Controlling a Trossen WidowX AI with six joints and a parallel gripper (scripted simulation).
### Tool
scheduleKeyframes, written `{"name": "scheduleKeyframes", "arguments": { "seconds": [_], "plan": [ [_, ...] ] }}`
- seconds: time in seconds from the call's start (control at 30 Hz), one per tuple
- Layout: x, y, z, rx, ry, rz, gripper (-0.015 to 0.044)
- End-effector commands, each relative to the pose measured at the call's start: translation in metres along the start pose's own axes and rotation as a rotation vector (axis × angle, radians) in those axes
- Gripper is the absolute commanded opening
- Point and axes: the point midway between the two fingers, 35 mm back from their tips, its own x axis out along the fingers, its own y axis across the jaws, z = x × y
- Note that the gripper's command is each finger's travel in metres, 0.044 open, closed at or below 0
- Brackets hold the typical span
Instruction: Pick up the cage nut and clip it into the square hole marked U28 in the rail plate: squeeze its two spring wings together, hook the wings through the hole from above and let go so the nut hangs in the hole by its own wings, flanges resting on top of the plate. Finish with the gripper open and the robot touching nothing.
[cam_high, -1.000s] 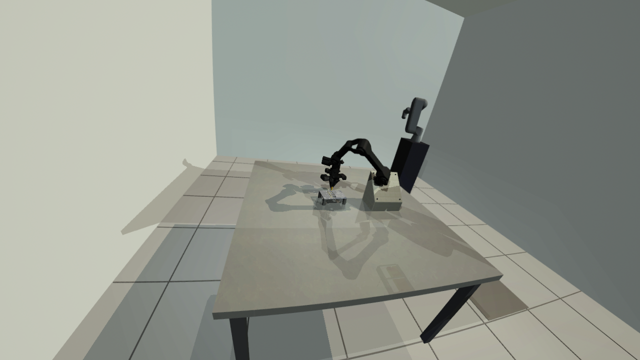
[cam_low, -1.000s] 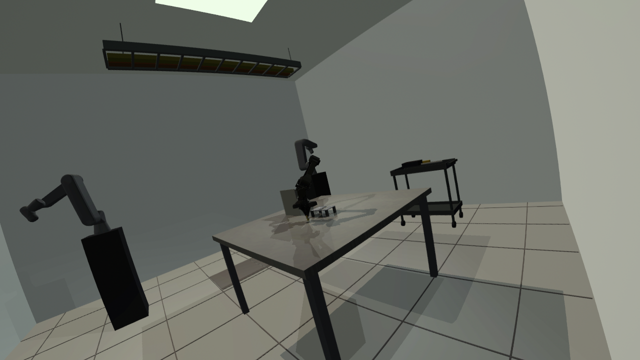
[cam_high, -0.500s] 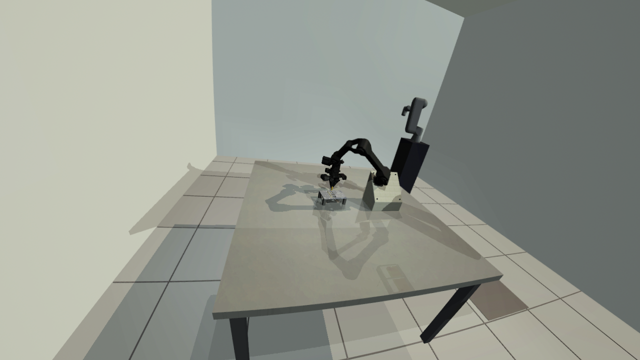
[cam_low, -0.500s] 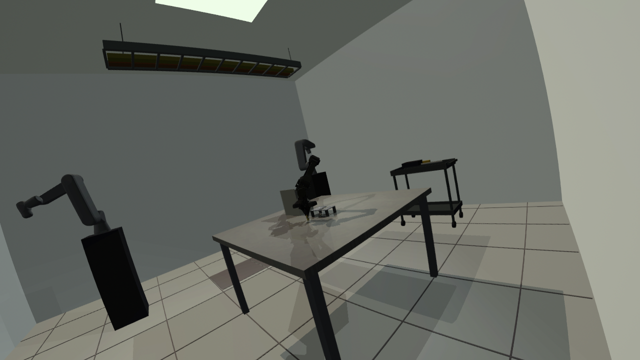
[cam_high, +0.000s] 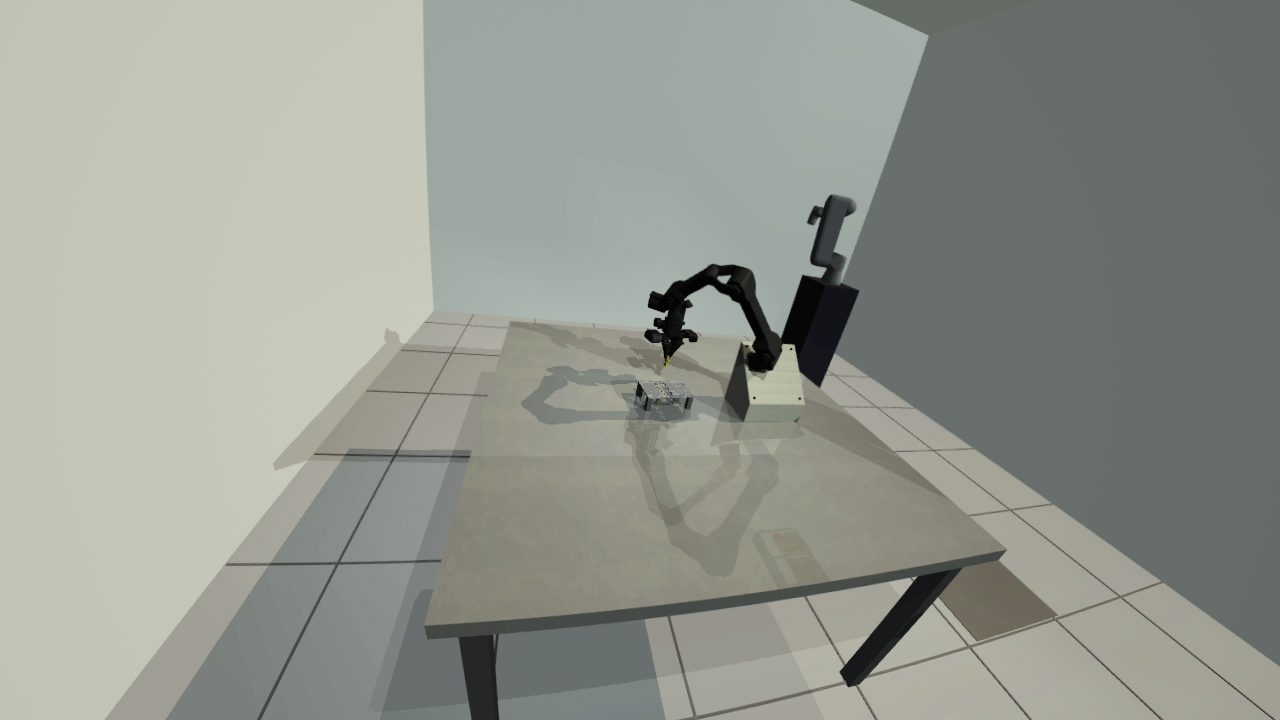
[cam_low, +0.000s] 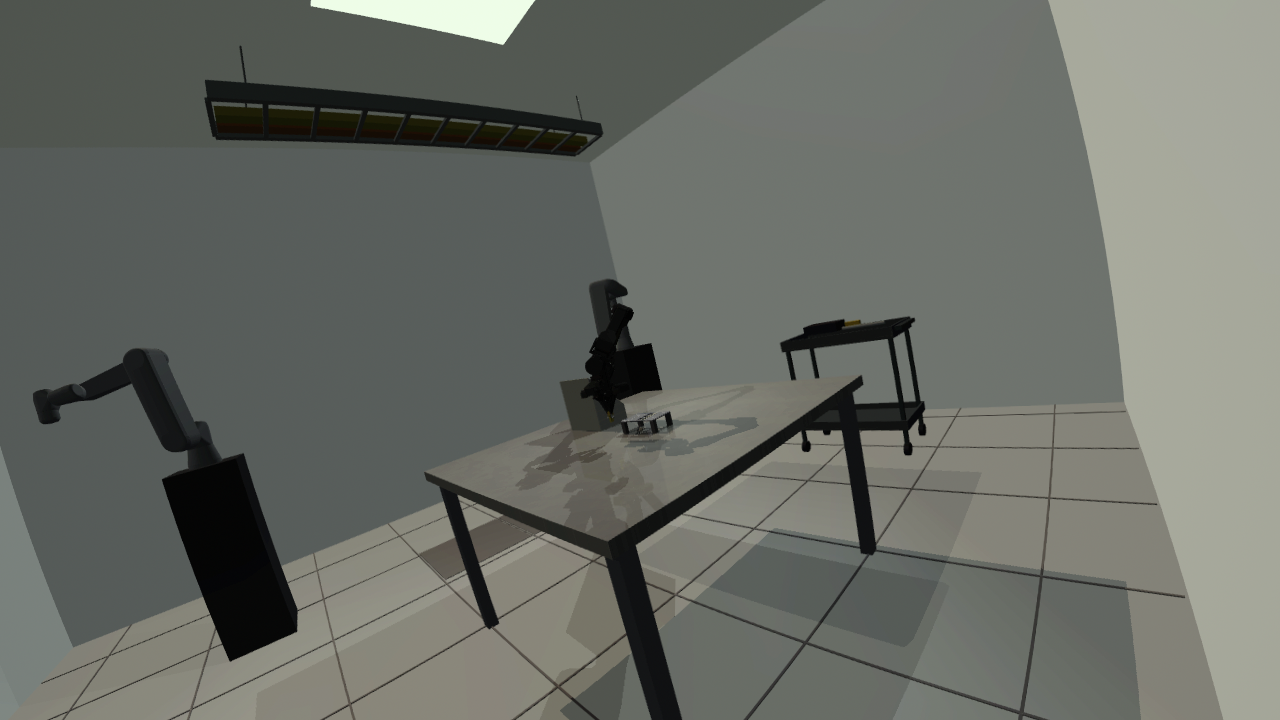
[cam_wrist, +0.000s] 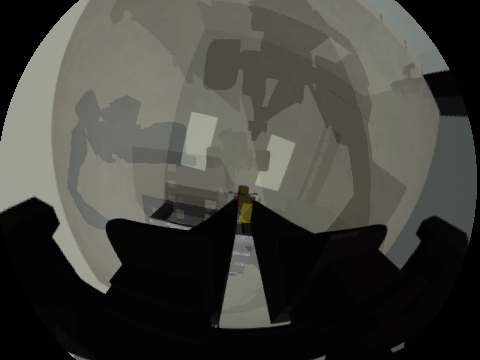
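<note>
Gripping the yellow cage nut (cam_high: 666, 361) (cam_low: 609, 415) (cam_wrist: 244, 212) in a nearly closed claw (cam_high: 667, 359) (cam_low: 608, 411) (cam_wrist: 243, 206), held above the bench (cam_high: 554, 501) (cam_low: 537, 465), near the rail plate (cam_high: 676, 392) (cam_low: 648, 419) and higher. Apparently ready for carriage to U28, with the marking too small to read. Best carried level and high enough to clear the plate, then centered over the square hole and squared to its edges before a slow, straight descent. Hold the squeeze until both wings pass through; release only with flanges seated, then retreat straight up. Pointing down from the fingertips, with the long axis seemingly near upright and in line with the fingers; impossible to tell any slight tilt, or wings from flanges, at this size.
</note>
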Motion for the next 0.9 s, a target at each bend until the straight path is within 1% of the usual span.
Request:
{"name": "scheduleKeyframes", "arguments": {
  "seconds": [0.0,0.2,0.87],
  "plan": [
    [-0.016,0.002,0.002,-0.005,-0.006,0.000,0.0025],
    [-0.019,0.004,-0.001,-0.036,-0.007,0.000,0.0025],
    [-0.021,0.054,-0.101,-1.000,-0.012,-0.005,0.0025]
  ]
}}
